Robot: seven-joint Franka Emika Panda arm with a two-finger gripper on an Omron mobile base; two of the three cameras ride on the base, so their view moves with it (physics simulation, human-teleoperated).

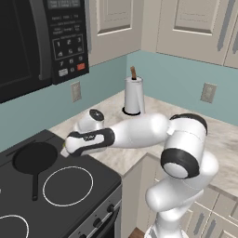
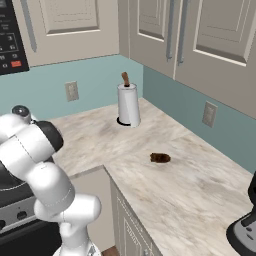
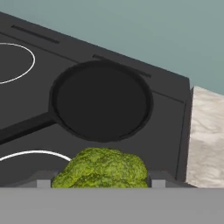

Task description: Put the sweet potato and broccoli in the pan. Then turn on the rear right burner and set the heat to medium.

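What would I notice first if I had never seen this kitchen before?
Probably the big white robot arm stretching over to the black stove, where an empty pan waits near the back. Its gripper holds a bright yellow-green broccoli just short of that pan. Off on the marble counter a small reddish-brown sweet potato lies alone, past the paper towel roll.

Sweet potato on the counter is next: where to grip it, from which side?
Grip the sweet potato across its short width at the middle, coming straight down. It lies flat and elongated on open counter, apart from the paper towel roll, so probably nothing crowds the jaws.
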